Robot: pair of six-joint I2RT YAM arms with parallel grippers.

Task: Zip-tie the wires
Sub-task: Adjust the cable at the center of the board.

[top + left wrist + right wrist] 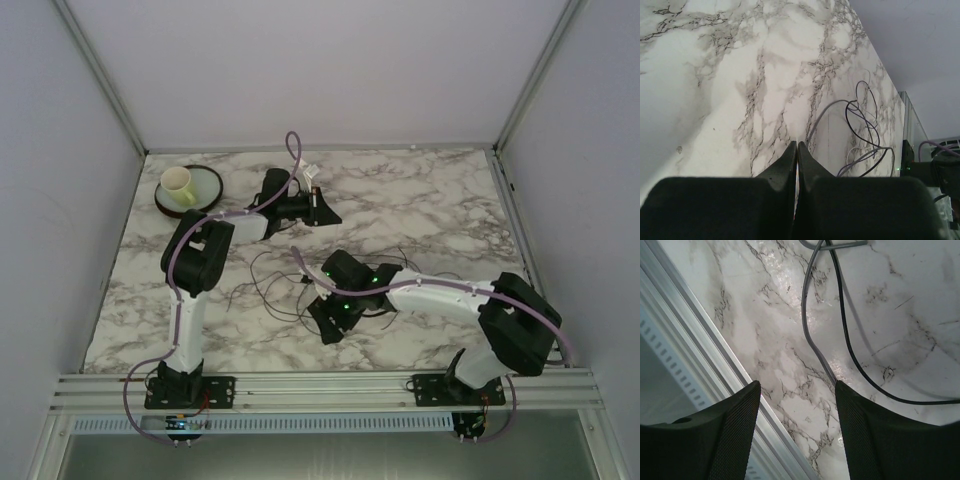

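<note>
Right tool spread over wires, loops sprawling left-right; left tool pressed together.

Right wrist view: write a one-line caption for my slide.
Open right gripper poised over the marble table, two thin wires curving across it just ahead of the fingers.

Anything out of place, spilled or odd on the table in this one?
Nothing looks spilled or damaged. The wires lie in loose, unbundled loops around the middle of the table, not yet tied. The only item that looks out of place is a cup on a plate in the far left corner, clear of the wires.
</note>
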